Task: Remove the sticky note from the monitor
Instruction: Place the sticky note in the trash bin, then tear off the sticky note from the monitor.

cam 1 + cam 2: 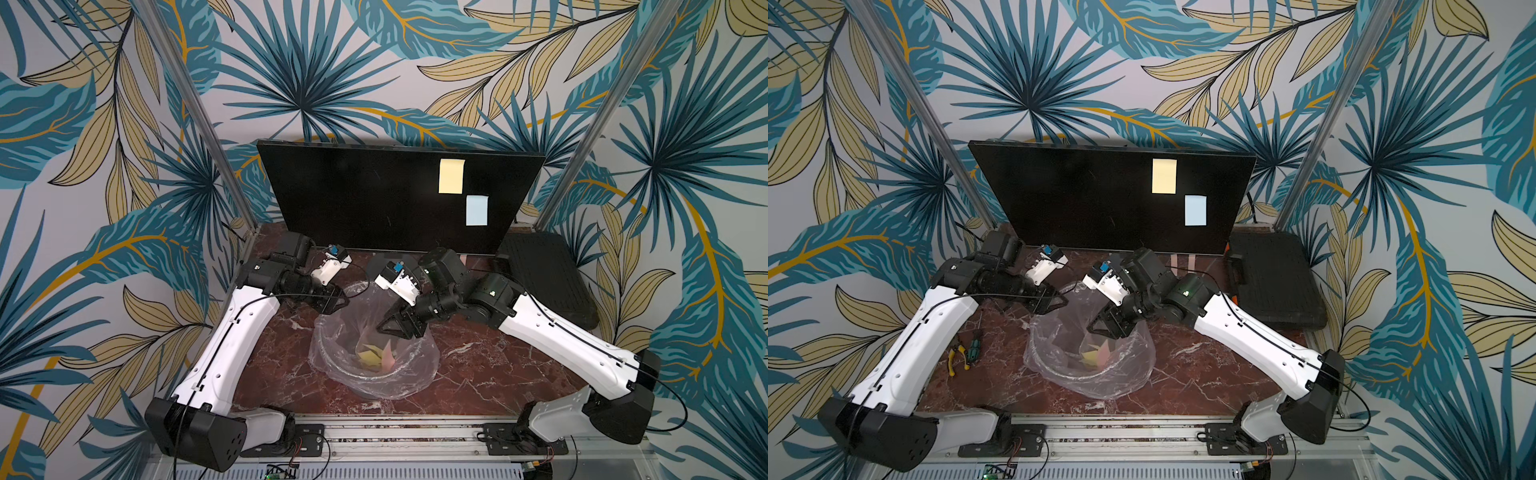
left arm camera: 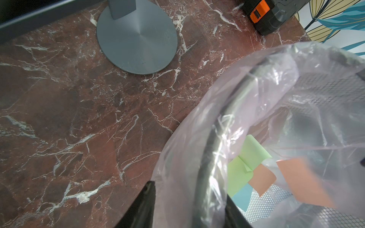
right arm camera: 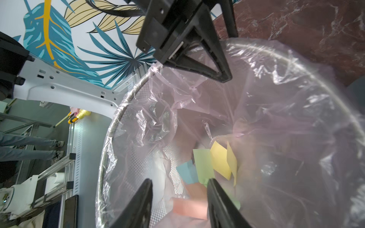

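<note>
The monitor (image 1: 353, 195) stands at the far edge, with a yellow note (image 1: 451, 176) and a blue note (image 1: 476, 210) stuck on its right half. The right gripper (image 3: 179, 180) hangs over the lined bin (image 1: 428, 357), jaws spread and empty. The left gripper (image 2: 189, 191) straddles the bin's far-left rim; I cannot tell whether it pinches it. Loose notes (image 3: 219, 159) lie inside.

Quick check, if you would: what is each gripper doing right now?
Left gripper: open, jaws astride the rim of the bin, not visibly clamping it.
Right gripper: open over the bin, holding nothing.
</note>
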You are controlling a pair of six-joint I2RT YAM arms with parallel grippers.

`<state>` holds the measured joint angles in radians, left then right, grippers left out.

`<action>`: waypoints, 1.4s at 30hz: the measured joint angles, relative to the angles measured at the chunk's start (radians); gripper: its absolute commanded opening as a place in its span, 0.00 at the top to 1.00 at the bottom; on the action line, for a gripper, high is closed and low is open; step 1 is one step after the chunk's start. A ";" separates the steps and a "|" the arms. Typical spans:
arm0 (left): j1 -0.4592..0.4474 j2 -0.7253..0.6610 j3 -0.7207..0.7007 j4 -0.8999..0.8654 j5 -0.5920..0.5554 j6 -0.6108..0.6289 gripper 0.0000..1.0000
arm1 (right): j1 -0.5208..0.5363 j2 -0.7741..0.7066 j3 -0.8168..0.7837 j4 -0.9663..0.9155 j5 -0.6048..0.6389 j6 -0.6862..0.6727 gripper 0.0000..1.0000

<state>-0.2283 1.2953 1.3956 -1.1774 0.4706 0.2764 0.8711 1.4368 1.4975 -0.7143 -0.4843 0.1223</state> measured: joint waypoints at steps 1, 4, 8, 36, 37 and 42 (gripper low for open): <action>0.000 0.000 0.000 0.000 0.000 0.000 0.51 | 0.000 -0.009 0.000 0.003 0.006 0.000 0.46; 0.000 0.000 0.000 0.000 0.000 0.000 0.51 | 0.000 -0.041 0.000 0.014 0.023 0.001 0.46; 0.000 0.000 0.000 0.000 0.000 0.000 0.51 | 0.000 -0.085 -0.002 0.043 0.068 0.005 0.45; 0.000 0.000 0.000 0.000 0.000 0.000 0.51 | -0.380 -0.352 -0.116 0.242 0.330 0.371 0.39; 0.000 0.000 0.000 0.000 0.000 0.000 0.51 | -0.386 -0.359 -0.116 0.256 0.336 0.388 0.39; 0.000 0.000 0.000 0.000 0.000 0.000 0.51 | -0.426 -0.369 -0.116 0.329 0.361 0.478 0.35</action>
<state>-0.2283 1.2953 1.3956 -1.1774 0.4706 0.2764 0.4446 1.0683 1.3819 -0.3851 -0.1234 0.6003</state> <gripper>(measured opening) 0.486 0.649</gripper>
